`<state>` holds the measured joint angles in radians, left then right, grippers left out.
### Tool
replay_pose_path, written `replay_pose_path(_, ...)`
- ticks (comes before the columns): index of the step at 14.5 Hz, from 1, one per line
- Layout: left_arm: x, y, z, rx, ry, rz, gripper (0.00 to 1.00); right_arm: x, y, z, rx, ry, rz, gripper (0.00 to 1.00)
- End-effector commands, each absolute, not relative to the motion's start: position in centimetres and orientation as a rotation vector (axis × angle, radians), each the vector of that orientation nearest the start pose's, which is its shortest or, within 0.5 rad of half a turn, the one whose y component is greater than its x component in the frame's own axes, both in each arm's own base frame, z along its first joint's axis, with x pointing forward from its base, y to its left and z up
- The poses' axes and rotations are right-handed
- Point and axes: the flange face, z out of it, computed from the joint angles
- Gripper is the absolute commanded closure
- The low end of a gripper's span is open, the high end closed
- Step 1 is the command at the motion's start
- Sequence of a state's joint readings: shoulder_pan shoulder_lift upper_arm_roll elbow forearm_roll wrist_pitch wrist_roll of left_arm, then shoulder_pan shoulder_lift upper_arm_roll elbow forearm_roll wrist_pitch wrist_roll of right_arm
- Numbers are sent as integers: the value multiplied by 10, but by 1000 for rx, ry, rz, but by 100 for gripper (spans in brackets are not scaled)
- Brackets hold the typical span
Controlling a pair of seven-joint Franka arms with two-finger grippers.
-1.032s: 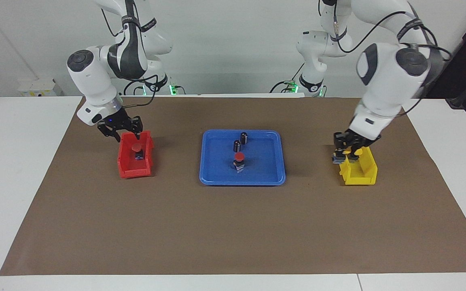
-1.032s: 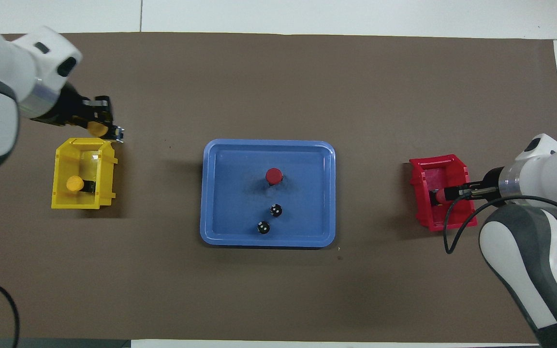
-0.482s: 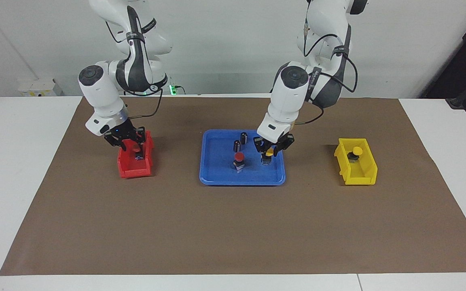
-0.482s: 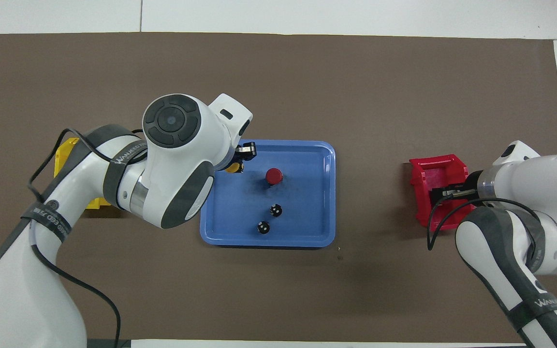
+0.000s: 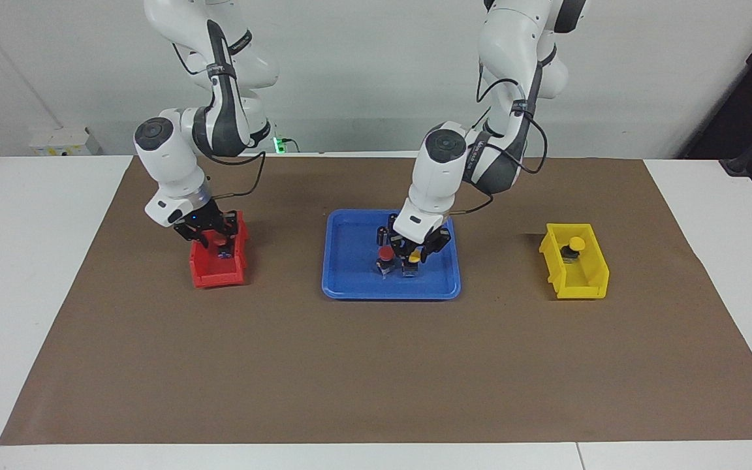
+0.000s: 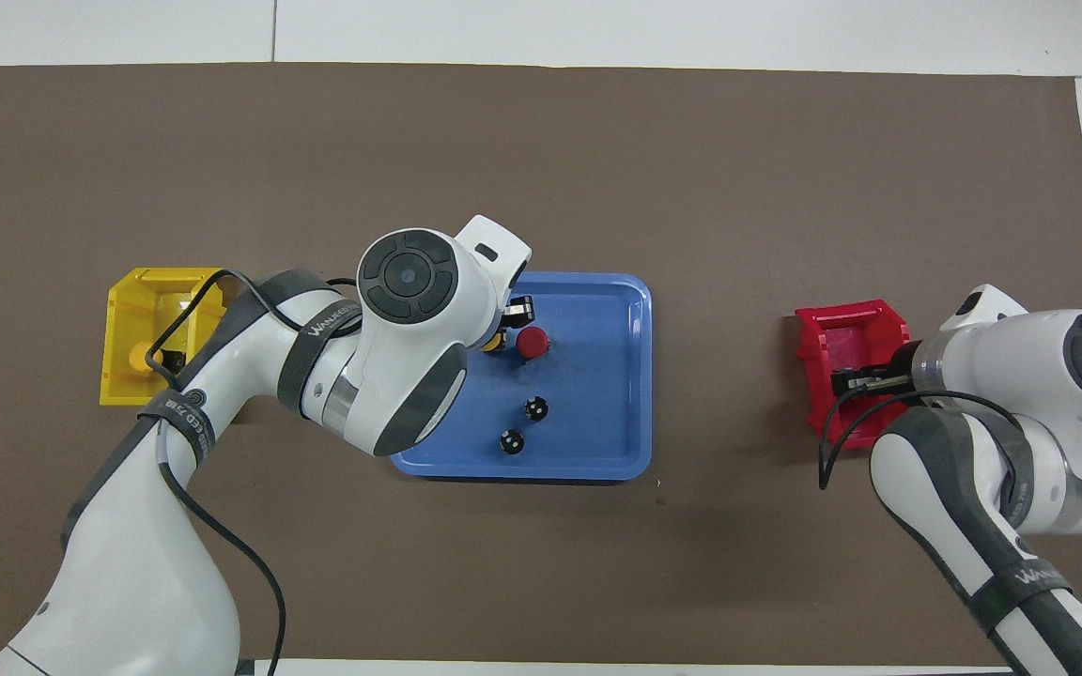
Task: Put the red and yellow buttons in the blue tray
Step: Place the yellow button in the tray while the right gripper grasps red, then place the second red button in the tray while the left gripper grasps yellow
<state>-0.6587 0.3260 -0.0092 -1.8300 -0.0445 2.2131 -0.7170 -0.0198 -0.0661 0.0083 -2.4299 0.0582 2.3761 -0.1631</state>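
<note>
The blue tray (image 5: 350, 267) (image 6: 602, 366) lies mid-table. In it stands one red button (image 5: 386, 254) (image 6: 532, 343). My left gripper (image 5: 413, 254) (image 6: 500, 330) is low in the tray, shut on a yellow button (image 5: 414, 257) (image 6: 492, 344), right beside that red button. The other yellow button (image 5: 576, 245) (image 6: 142, 356) sits in the yellow bin (image 5: 578, 285) (image 6: 123, 305). My right gripper (image 5: 209, 235) (image 6: 849, 381) is down in the red bin (image 5: 216, 275) (image 6: 842, 324) at the second red button (image 5: 221, 244), which the overhead view hides.
Two capless black cylinders (image 6: 535, 408) (image 6: 511, 442) stand in the tray, nearer to the robots than the red button. The left arm's wrist hangs over the left side of the tray. A brown mat (image 5: 376, 372) covers the table.
My left gripper carried the yellow button from over the yellow bin into the tray and lowered it beside the red button. My right gripper sank from above the red bin into it.
</note>
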Motion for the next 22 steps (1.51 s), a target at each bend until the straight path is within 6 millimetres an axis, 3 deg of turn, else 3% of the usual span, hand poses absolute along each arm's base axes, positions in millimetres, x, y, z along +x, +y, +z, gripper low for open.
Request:
replay_pose_path(1,494,-389,361,-3162,-133,49,98,471,-4,334,-3087,-184,-50,40)
replay_pose_path(2,494,-390,364,-3158,-123,38,73,471,-4,334,-3087,-187,-50,41)
replay_pose_path(3,495,-390,364,-3152,-114,25,18,471,-4,333,-3087,-189,-46,42)
replay_pose_path(5,502,-391,384,-3151,-92,-20,0,470,-4,331,-3087,-189,-41,48)
replay_pose_path(8,513,-385,445,-3158,-114,-35,0,473,-4,336,-3087,-201,-43,66)
replay_pose_path(10,520,-364,472,-3147,-79,-19,0,488,-5,352,-3079,-239,-17,66)
replay_pose_path(12,523,-326,497,-3125,43,49,0,512,-5,388,-3063,-258,61,66)
replay_pose_path(14,536,-253,535,-3129,89,53,0,534,10,428,-3054,-264,110,66)
replay_pose_path(15,539,-219,554,-3132,135,53,0,550,38,449,-3060,-204,134,66)
replay_pose_path(17,542,-164,579,-3130,167,64,0,566,110,468,-3079,-58,103,66)
replay_pose_path(19,549,-95,595,-3129,266,87,0,562,181,459,-3071,109,21,66)
replay_pose_path(20,552,-60,594,-3130,317,96,0,559,212,447,-3065,155,6,66)
replay_pose_path(22,546,-31,564,-3135,324,7,5,556,249,426,-3051,192,-35,66)
